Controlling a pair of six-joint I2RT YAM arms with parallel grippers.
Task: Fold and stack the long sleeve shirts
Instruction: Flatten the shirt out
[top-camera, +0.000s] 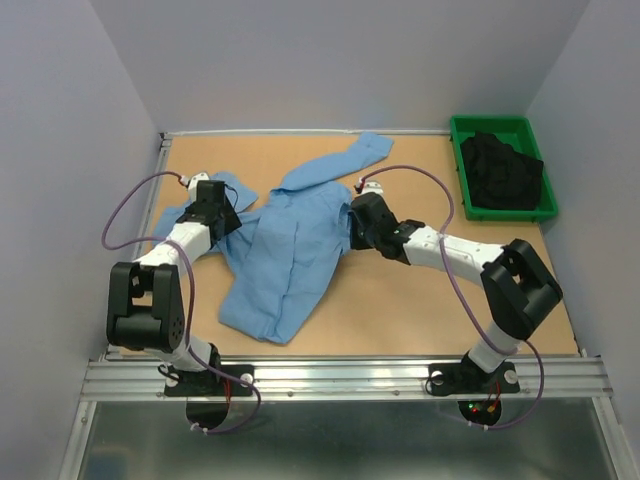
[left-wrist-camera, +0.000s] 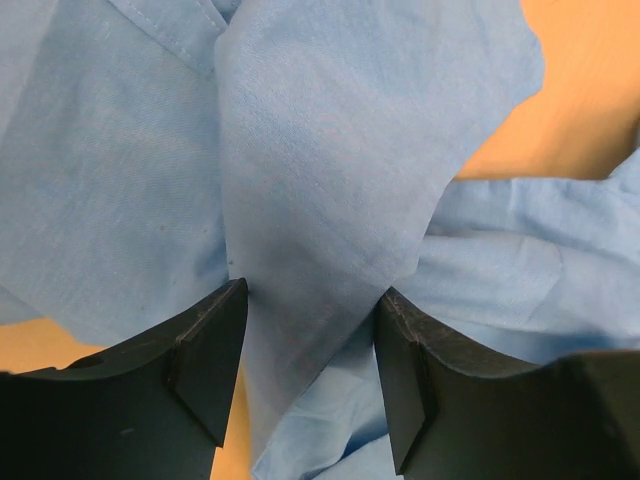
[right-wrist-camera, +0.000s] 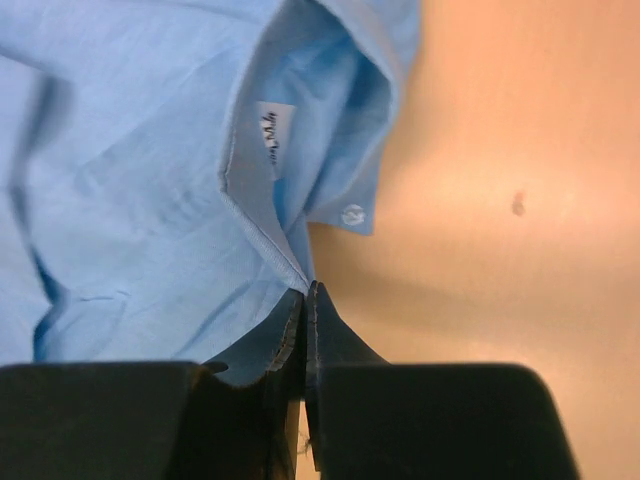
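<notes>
One light blue long sleeve shirt (top-camera: 290, 250) lies crumpled and partly spread across the middle of the wooden table (top-camera: 420, 310), one sleeve reaching toward the back. My left gripper (top-camera: 225, 212) is at the shirt's left side. In the left wrist view it (left-wrist-camera: 310, 300) is open, with a fold of shirt fabric (left-wrist-camera: 330, 150) lying between its fingers. My right gripper (top-camera: 353, 225) is at the shirt's right edge. In the right wrist view it (right-wrist-camera: 308, 292) is shut on the collar of the shirt (right-wrist-camera: 130, 180), near a white button (right-wrist-camera: 352, 215) and a label (right-wrist-camera: 272, 138).
A green bin (top-camera: 535, 130) holding dark clothing (top-camera: 500, 172) stands at the back right corner. Bare wooden tabletop shows to the right of the shirt (right-wrist-camera: 500, 200) and along the front. A metal rail (top-camera: 340, 378) runs along the near edge.
</notes>
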